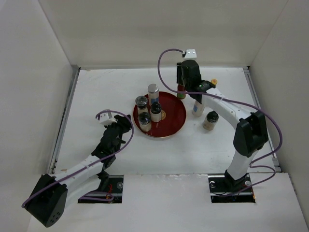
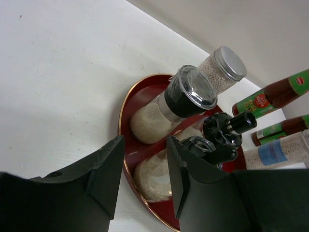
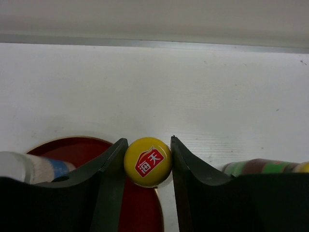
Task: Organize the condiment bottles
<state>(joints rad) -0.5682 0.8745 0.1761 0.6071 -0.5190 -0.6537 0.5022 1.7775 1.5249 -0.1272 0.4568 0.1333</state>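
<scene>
The right gripper [image 3: 148, 143] is clamped on the yellow cap of a sauce bottle [image 3: 147, 163], which it carries through the air at the far-right rim of the red tray [image 1: 175, 116]. The left gripper [image 2: 144, 147], jaws narrowly parted and empty, hovers at the tray's left edge, and four spice jars [image 1: 155, 111] stand on the tray.

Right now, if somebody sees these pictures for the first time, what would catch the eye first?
The round red tray in the middle of the white table, crowded with pale spice jars, stands out most. Next comes the right gripper at the tray's far right rim, closed on the yellow cap of a red sauce bottle.
</scene>
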